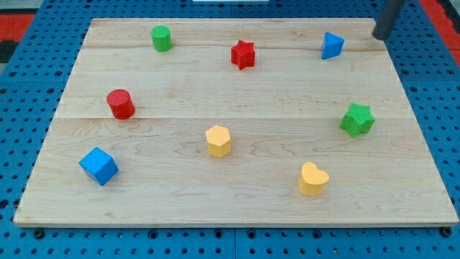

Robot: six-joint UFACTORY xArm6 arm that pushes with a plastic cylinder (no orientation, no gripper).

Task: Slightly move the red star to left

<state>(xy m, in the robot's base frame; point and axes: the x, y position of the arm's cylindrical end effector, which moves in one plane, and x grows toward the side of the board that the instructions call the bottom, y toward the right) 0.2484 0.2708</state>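
The red star (243, 54) lies near the board's top edge, a little right of centre. My tip (378, 37) is at the view's top right corner of the board, far to the right of the red star. The blue triangle (331, 45) lies between my tip and the star. The rod comes in from the top right of the view.
A green cylinder (161, 38) is at top left. A red cylinder (121, 103) is at left. A blue cube (98, 166) is at bottom left. A yellow hexagon (218, 141) is at centre. A yellow heart (313, 178) is at bottom right. A green star (357, 119) is at right. The wooden board (237, 208) lies on a blue pegboard.
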